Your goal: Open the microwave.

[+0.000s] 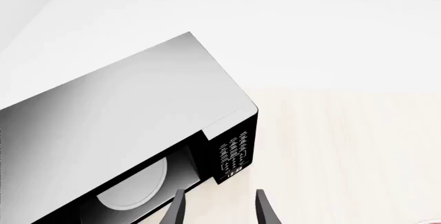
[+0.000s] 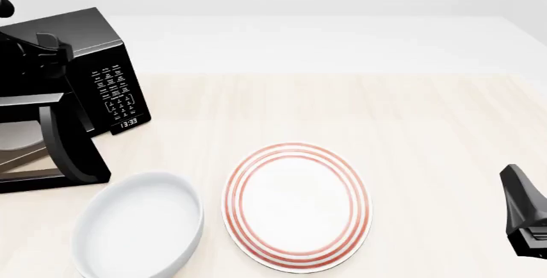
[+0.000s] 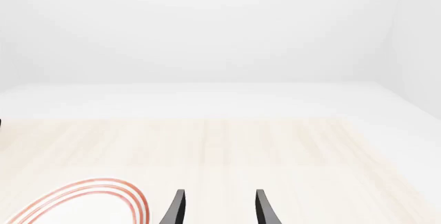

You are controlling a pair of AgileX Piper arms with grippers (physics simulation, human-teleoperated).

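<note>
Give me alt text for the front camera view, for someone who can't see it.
A black microwave stands at the far left of a pale wooden table, its door swung open toward the camera and its clock reading 13:33. In front sit a white bowl and a red-ringed white plate. The right pincer's dark body shows at the right edge.

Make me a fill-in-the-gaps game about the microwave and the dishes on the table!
1. The microwave door is ____.
2. The little clock on the microwave reads ____.
3. The plate has rings coloured ____ around its rim.
4. The white bowl sits on the plate's ____ side in the front view.

Missing words: open; 13:33; red; left
</note>
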